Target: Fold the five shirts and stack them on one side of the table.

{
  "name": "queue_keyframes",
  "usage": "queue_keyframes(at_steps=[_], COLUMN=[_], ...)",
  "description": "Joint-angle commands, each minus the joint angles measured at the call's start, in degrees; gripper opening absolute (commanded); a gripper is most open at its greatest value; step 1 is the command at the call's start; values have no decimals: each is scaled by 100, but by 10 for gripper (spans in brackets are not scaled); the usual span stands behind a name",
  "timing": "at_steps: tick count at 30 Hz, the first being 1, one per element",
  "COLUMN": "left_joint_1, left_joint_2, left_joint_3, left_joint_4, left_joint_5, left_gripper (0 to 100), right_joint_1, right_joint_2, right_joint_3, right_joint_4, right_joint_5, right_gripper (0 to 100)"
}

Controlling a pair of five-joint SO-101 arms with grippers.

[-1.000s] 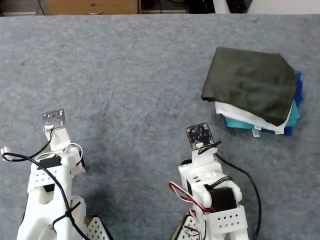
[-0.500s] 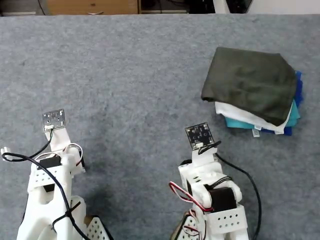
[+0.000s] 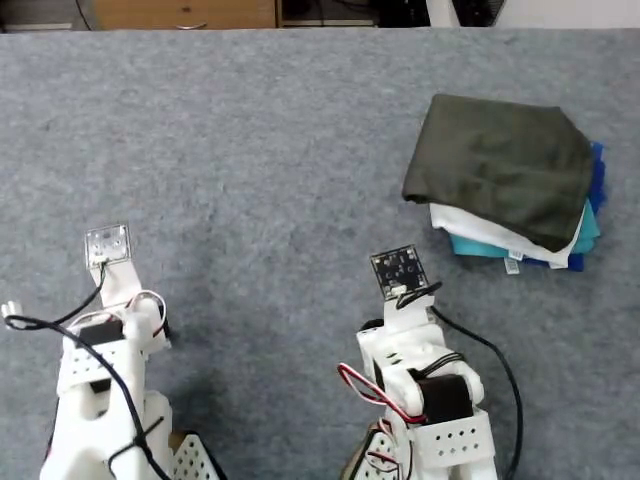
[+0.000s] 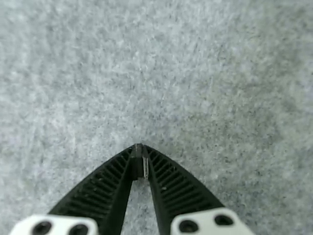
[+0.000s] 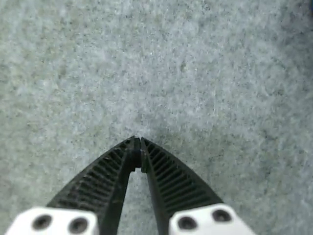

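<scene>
The shirts [image 3: 520,245] lie folded and stacked, olive shirt [image 3: 500,165] topmost, near the bench [image 3: 250,150]'s right edge. Left jaws and right jaws are each pressed together.

A stack of folded shirts [image 3: 505,185] sits on the tabletop [image 3: 250,130], toward its right side, each shirt lying on the one below. Two arms stand at the near edge: one arm [image 3: 105,350] at the left, the other arm [image 3: 420,375] nearer the middle. The stack is beyond the other arm and to its right, well apart.
</scene>
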Motion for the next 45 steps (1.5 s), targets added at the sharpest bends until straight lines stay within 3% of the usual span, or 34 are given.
queue_keyframes(at_steps=[1,12,45], left_joint_1=[53,53,53], left_joint_2=[-831,-2774,-2888], left_joint_3=[325,1116,1204], left_joint_4=[26,62,26], left_joint_5=[18,18,18], left_gripper=[20,20,20], right_joint_1=[-31,-31,-31], right_joint_2=[-365,-365,-365], right_joint_3=[-31,-31,-31], right_joint_4=[26,26,26], right_joint_5=[35,35,35], right_gripper=[4,4,4])
